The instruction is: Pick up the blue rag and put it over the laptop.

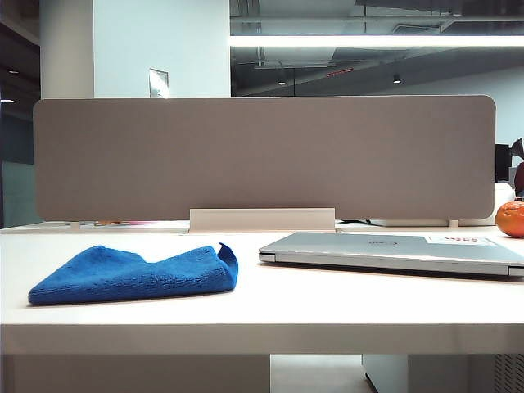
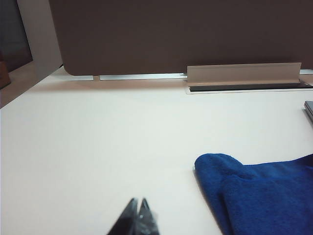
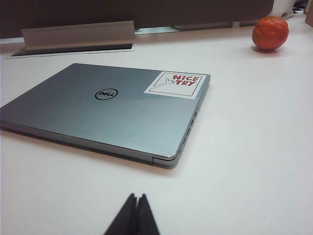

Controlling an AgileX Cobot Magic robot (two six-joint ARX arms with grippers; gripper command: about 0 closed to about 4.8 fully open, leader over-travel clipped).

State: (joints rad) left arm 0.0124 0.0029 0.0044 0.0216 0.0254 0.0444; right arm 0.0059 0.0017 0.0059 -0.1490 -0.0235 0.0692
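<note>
The blue rag (image 1: 131, 276) lies crumpled on the left half of the white table; the left wrist view shows it too (image 2: 259, 193). The laptop (image 1: 393, 250), closed and silver-grey, rests flat on the right half of the table, its lid (image 3: 105, 110) bearing a logo and a white sticker with red print. My left gripper (image 2: 138, 201) is shut and empty, hovering over bare table short of the rag. My right gripper (image 3: 136, 197) is shut and empty, just short of the laptop's near edge. Neither arm appears in the exterior view.
A grey divider panel (image 1: 262, 155) with a white bracket (image 1: 262, 219) stands along the back of the table. An orange fruit (image 1: 511, 219) sits at the back right (image 3: 270, 33), beyond the laptop.
</note>
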